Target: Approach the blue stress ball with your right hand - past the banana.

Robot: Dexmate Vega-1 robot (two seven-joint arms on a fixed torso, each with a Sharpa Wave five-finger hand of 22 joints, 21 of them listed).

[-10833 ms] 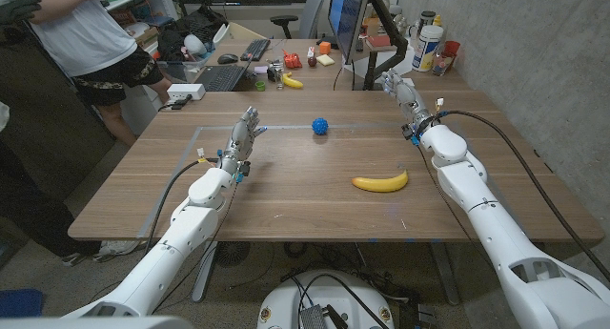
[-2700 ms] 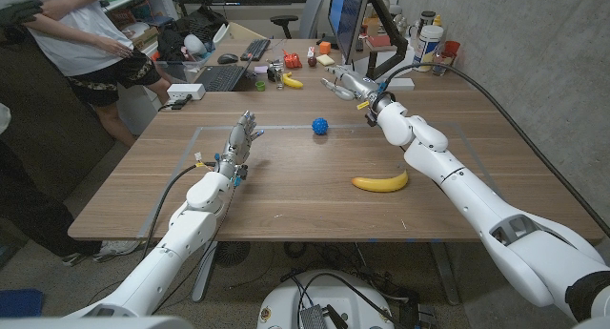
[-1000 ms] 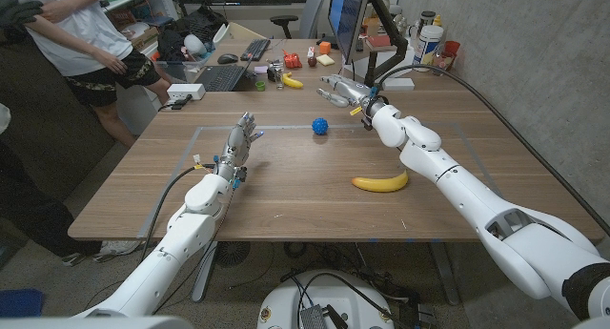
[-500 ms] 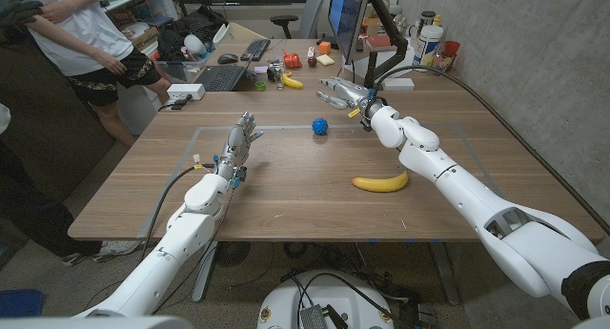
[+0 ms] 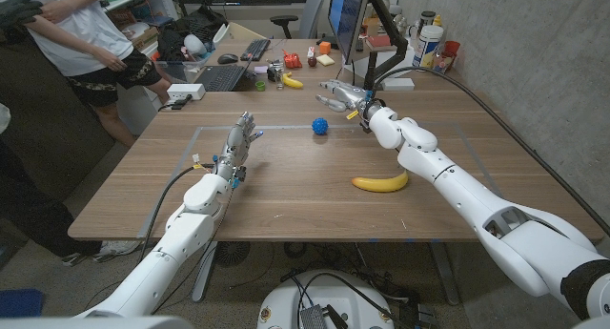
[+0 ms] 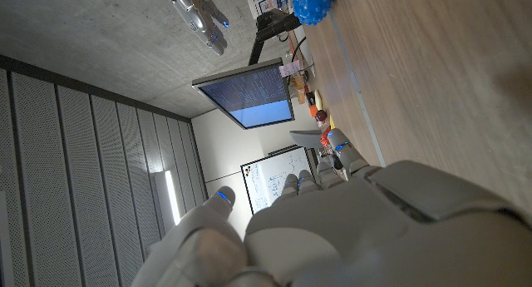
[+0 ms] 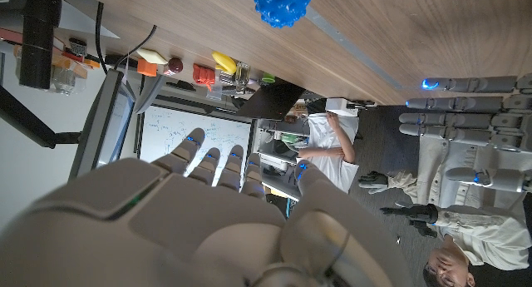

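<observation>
My right hand (image 5: 340, 93) hangs above the far side of the wooden table (image 5: 286, 191), fingers spread and holding nothing, just to the right of the blue stress ball (image 5: 320, 126) but not touching it. Since the oldest frame, when this hand stood at the table's far right edge, my arm has swung inward across the table; over the last second it has only crept a little closer to the ball. The ball itself sits where it was, on the bare wood near the far tape line. In my right wrist view the ball (image 7: 283, 5) shows beyond my fingertips (image 7: 193, 142). The banana (image 5: 379, 182) lies unmoved nearer the table's front, under my forearm's line and well apart from the ball. My left hand (image 5: 239, 144) stays held on its edge above the table's left side, fingers straight and apart, empty. In the left wrist view the ball (image 6: 313, 3) shows far ahead of it.
</observation>
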